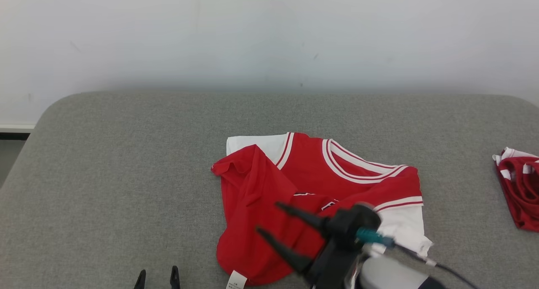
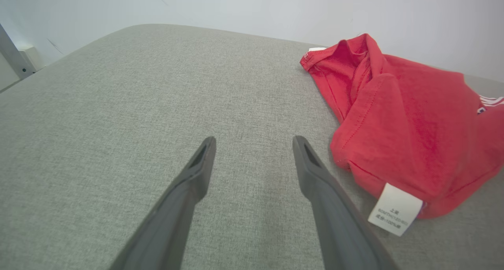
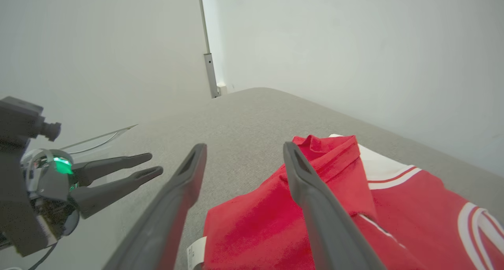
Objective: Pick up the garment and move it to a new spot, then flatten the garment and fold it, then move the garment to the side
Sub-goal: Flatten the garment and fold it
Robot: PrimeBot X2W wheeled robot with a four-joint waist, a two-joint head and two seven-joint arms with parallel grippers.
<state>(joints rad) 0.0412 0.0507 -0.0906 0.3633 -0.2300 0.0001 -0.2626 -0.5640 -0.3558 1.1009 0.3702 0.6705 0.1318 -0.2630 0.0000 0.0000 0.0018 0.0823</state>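
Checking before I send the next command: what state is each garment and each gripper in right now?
red and white garment: crumpled, partly folded over itself, lying on the grey surface, not held.
care label: exposed at the garment's near hem.
left gripper: open, empty, over bare surface beside the garment.
right gripper: open, empty, over the garment.
second red garment: bunched up at the surface's right edge.

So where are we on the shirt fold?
Possibly done: the move, since the garment lies on the table in neither hand. In hand: right hand hovers open over its bunched red body, left hand open over bare table. Left: flatten, fold, move aside; it's crumpled.
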